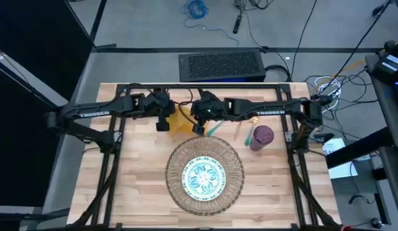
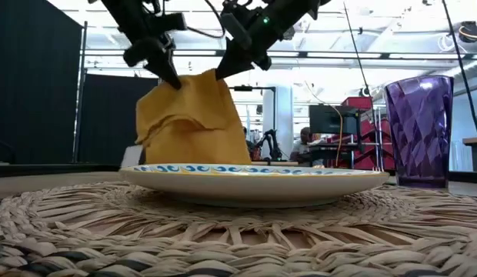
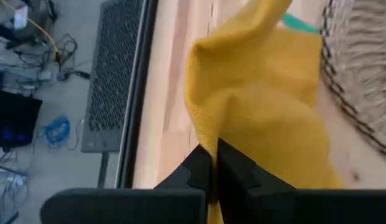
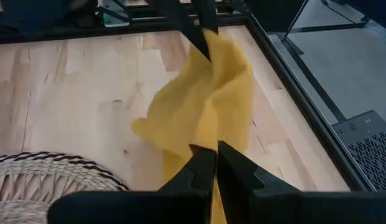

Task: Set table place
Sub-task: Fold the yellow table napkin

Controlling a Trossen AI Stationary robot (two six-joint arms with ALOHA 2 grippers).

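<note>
Pinching the mustard-yellow napkin (image 2: 194, 123) between both grippers, left (image 1: 162, 125) and right (image 1: 199, 128), fingers clamped on its upper corners, I held it above the counter (image 1: 135, 173) behind the woven mat (image 1: 232, 183), presumably to spread it.

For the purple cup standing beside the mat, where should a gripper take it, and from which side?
Grip the purple cup around its upper wall, coming level from its outer side, away from the woven mat. It stands upright and widens toward the rim, so a side pinch probably seats well. Both grippers, left and right, currently pinch the yellow napkin.
</note>
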